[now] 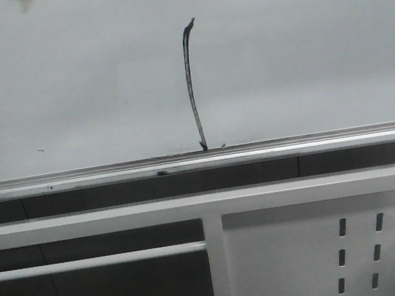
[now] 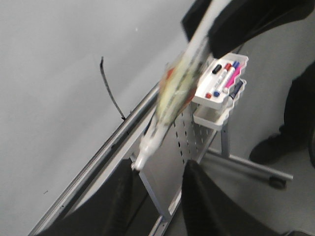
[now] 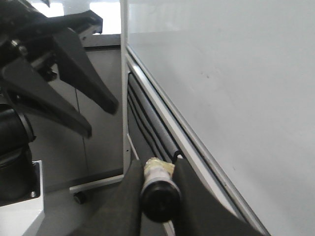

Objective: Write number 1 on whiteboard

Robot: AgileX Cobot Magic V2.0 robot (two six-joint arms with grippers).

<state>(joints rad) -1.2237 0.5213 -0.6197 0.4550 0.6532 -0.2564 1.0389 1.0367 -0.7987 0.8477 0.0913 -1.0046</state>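
On the pale grey whiteboard [image 1: 303,59] stands the number 1 [image 1: 191,82], a thin dark stroke with a small hook at its top that runs down to the silver strip [image 1: 77,181]. It also shows in the left wrist view as the number 1 [image 2: 110,91]. My right gripper [image 3: 158,164] is shut on a white marker [image 3: 158,194] with a black end. In the left wrist view that marker [image 2: 177,88] is blurred and slants in front of the frame below the board. My left gripper [image 2: 158,171] is open and holds nothing. Neither gripper shows in the front view.
A white metal panel with slotted holes [image 1: 377,248] hangs below the board on white rails [image 1: 90,223]. A small white tray [image 2: 224,81] holds several coloured markers. The stand's foot with a castor [image 2: 275,179] rests on the floor. My open left gripper [image 3: 101,120] hangs beside the stand.
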